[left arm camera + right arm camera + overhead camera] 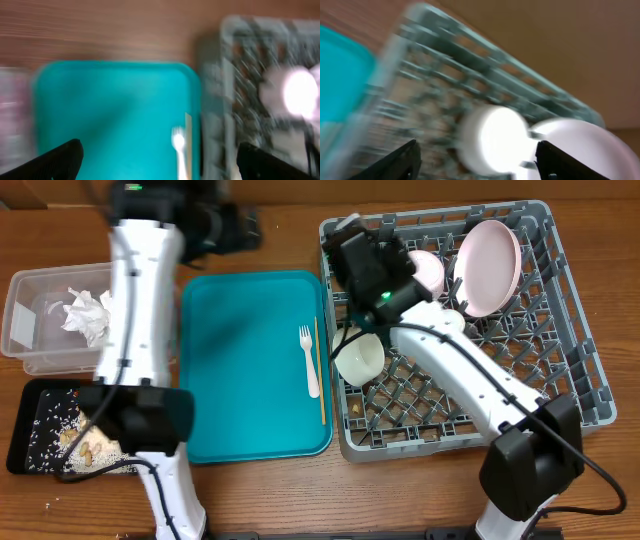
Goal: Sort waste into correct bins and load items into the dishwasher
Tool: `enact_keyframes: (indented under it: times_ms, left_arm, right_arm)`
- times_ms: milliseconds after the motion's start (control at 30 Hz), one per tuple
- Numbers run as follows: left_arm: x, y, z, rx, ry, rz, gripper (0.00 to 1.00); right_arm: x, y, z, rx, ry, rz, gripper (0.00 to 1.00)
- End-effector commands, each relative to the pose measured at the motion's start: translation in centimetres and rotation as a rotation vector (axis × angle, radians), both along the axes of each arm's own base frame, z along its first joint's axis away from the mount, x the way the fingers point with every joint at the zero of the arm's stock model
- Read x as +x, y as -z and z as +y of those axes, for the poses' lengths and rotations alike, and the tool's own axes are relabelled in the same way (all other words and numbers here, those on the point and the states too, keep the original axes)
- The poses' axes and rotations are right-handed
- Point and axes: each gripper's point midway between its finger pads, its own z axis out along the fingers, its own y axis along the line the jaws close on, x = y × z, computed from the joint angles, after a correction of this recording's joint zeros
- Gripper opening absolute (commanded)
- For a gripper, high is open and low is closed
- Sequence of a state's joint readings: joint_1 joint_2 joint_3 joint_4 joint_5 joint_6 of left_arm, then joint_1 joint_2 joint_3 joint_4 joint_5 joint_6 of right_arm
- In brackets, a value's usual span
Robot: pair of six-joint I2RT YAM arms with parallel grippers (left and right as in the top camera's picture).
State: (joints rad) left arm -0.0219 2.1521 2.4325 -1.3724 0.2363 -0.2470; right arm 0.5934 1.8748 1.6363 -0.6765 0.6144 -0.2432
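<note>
We list, on the left, a clear tub point(25, 330) holding a crumpled napkin point(88, 315), and just in front of it a black tray point(22, 435) holding rice grains point(48, 430) and beige food scraps point(92, 446). At the centre lies a teal tray point(250, 370), and near its right edge a white fork point(309, 360) and a wooden stick point(320, 370) lie side by side. On the right stands the grey dish rack point(585, 380). It holds a pink plate point(488, 268) on edge, a bowl point(428, 272) just beside the plate, and a white bowl point(360, 358) on its side at the rack's left edge. We find the left gripper point(159, 147) above the teal tray, fingers point(60, 160) well apart with nothing between them. The right gripper point(476, 146) hangs over the rack, its fingers point(395, 162) likewise spread and empty. Both wrist views are blurred.
</note>
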Motion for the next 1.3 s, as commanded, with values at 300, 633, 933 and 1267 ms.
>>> enact_keyframes:
  times_ms: [300, 633, 933, 1267]
  left_arm:
    - [-1.9, -2.5, 16.6, -0.005, -0.393, -0.035, 1.0]
    - [-2.3, -2.4, 18.5, 0.01, -0.434, -0.035, 1.0]
    - [-2.3, -2.4, 18.4, 0.01, -0.434, -0.035, 1.0]
    - [-2.3, -2.4, 18.5, 0.01, -0.434, -0.035, 1.0]
  right_arm:
    - [-8.2, -0.1, 15.0, 0.81, -0.085, 0.331, 0.59]
    - [-14.0, 2.2, 18.3, 0.839, -0.002, 0.471, 0.59]
    - [-14.0, 5.2, 16.5, 0.692, 0.05, 0.374, 0.52]
    - [-12.6, 11.2, 16.1, 0.572, 0.116, 0.367, 0.4]
